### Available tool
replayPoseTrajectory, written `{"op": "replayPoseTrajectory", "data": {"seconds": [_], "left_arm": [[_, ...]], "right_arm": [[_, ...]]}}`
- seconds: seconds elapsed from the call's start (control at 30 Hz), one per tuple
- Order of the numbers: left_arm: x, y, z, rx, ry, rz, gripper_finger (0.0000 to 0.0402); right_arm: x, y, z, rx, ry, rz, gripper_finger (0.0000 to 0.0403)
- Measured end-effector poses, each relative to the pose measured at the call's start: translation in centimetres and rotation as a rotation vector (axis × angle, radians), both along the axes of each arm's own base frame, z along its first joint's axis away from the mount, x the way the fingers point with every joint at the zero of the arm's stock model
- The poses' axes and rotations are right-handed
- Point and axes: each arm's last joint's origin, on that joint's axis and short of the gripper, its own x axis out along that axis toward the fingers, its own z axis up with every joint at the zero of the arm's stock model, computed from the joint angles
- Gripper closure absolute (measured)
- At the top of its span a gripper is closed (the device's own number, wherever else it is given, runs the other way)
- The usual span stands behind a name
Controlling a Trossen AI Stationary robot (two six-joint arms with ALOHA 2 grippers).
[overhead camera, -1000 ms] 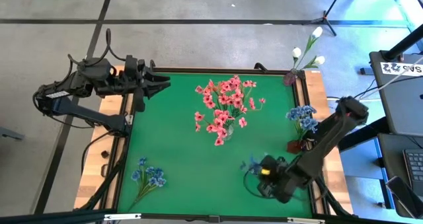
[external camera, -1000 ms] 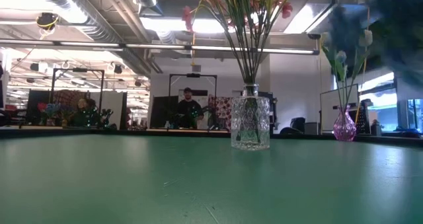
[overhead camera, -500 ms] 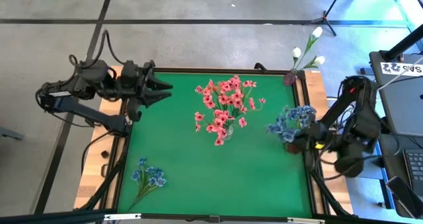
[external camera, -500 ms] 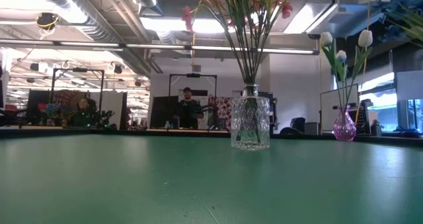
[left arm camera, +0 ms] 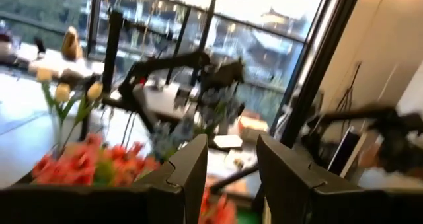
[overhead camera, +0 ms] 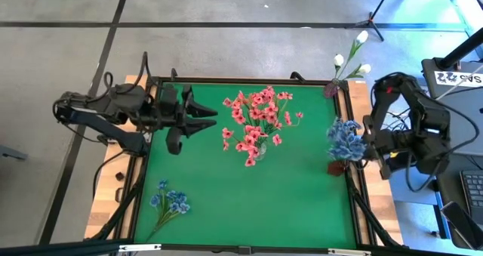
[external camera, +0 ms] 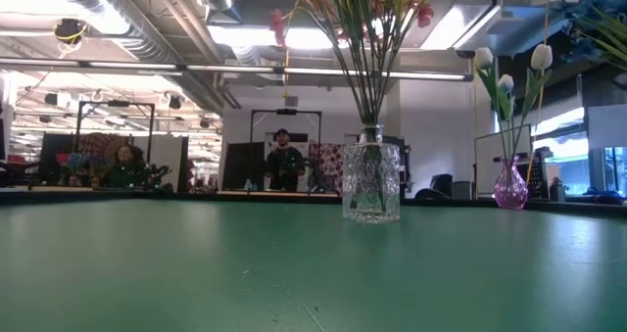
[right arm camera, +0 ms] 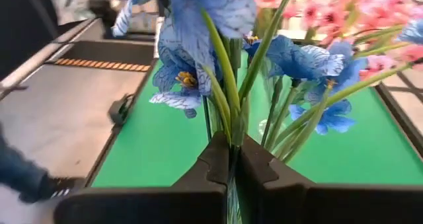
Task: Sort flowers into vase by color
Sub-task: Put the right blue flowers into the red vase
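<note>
The right gripper (right arm camera: 232, 163) sits at the right edge of the green table (overhead camera: 226, 203), its two fingers pinched together on the thin green stem of a blue sprig (right arm camera: 198, 26), whose blooms rise just above the fingertips. From overhead that sprig merges with the blue cluster (overhead camera: 346, 140) standing in a small dark vase (overhead camera: 336, 168) by the right edge, so whether the held stem is already in the vase is hard to tell. The left gripper (overhead camera: 204, 118) reaches in over the far left part of the table with its fingers parted and nothing between them. Pink flowers (overhead camera: 256, 122) stand in a clear glass vase (external camera: 370, 183) near the middle of the table. White buds (overhead camera: 355, 57) stand in a small pink vase (external camera: 510, 187) at the far right corner. One more blue sprig (overhead camera: 170, 203) lies flat on the table near the near left corner, well apart from both grippers.
</note>
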Motion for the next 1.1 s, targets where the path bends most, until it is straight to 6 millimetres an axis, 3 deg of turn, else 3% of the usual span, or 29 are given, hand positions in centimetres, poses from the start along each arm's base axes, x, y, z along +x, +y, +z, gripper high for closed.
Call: {"op": "replayPoseTrajectory", "data": {"seconds": [0.27, 0.53, 0.93, 1.1], "left_arm": [[1.7, -0.2, 0.8, -0.005, -0.143, 0.038, 0.0273], [2.4, -0.2, 0.6, 0.001, -0.158, 0.112, 0.0273], [2.2, -0.3, 1.3, -0.05, -0.232, 0.113, 0.0274], [2.1, -0.2, 1.5, -0.064, -0.248, 0.141, 0.0274]], "right_arm": [[-1.2, -0.1, -2.3, 0.061, -0.024, 0.166, 0.0399], [-1.7, -1.7, -2.1, 0.092, -0.045, 0.27, 0.04], [-2.7, -0.8, -3.7, -0.027, -0.194, 0.362, 0.04], [-2.7, -1.2, -2.5, -0.038, -0.224, 0.401, 0.04]]}}
